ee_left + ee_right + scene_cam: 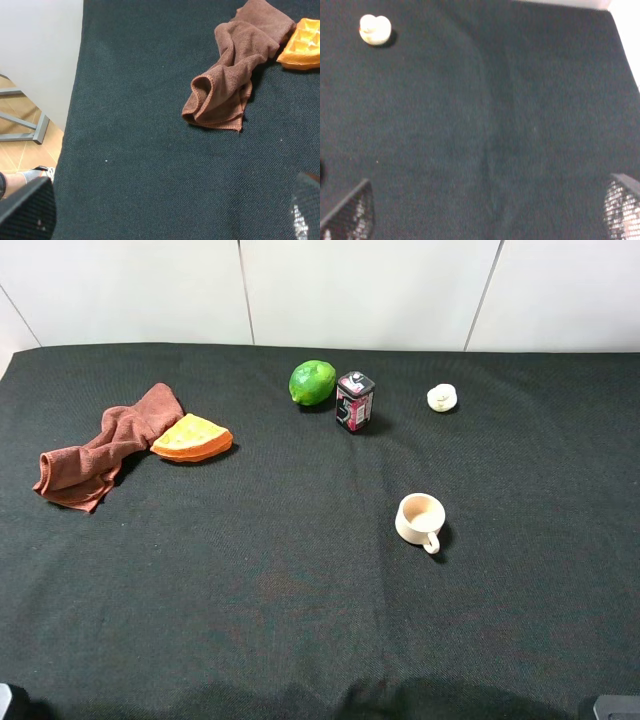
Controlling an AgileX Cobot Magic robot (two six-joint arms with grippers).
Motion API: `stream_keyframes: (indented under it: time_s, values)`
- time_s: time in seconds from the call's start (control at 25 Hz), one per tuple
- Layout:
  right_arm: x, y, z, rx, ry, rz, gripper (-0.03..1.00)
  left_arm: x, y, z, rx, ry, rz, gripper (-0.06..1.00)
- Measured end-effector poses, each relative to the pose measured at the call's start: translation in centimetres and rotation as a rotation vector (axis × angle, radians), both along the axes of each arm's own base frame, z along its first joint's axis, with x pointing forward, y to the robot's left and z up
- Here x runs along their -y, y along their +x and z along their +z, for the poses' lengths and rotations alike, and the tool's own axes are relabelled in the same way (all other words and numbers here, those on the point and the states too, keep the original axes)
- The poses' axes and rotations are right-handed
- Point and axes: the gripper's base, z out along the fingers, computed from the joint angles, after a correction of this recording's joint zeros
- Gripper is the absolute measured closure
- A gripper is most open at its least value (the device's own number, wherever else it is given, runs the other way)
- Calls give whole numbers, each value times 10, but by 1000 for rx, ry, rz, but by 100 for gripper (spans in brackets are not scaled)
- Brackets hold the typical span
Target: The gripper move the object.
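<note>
The object (354,400), a small upright box with black and pink sides and a white-marked top, stands free on the dark table (300,590), toward the far edge. Nothing grips or touches it. A green lime (313,382) sits just beside it on the left arm's side, a narrow gap between them. A small white lump (441,397) lies on its other side, apart from it. A cream mug (421,521) stands upright nearer the robot, handle turned toward the near edge, well apart from the box.

Right tool (485,212): fingers spread wide, only the two mesh-faced tips (350,215) showing at the frame corners, bare cloth between them. It holds nothing. The white lump lies well ahead of it, off toward its left finger. The box is out of its wrist view.

Left tool (165,210): fingertips also at the frame corners, wide apart, nothing between them. Ahead of it lies a crumpled brown cloth (235,70), and past that an orange waffle wedge (302,44), touching the cloth's far end.
</note>
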Motion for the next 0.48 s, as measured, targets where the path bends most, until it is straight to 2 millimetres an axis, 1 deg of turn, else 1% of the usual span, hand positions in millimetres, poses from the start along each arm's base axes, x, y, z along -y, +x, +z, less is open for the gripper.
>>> stream_keyframes:
  time_s: [0.24,0.48]
  values:
    - [0,-17,1,109,-2,28,27,0,0,0,0,0,0,-5]
    - [0,-18,1,113,-3,28,27,0,0,0,0,0,0,-5]
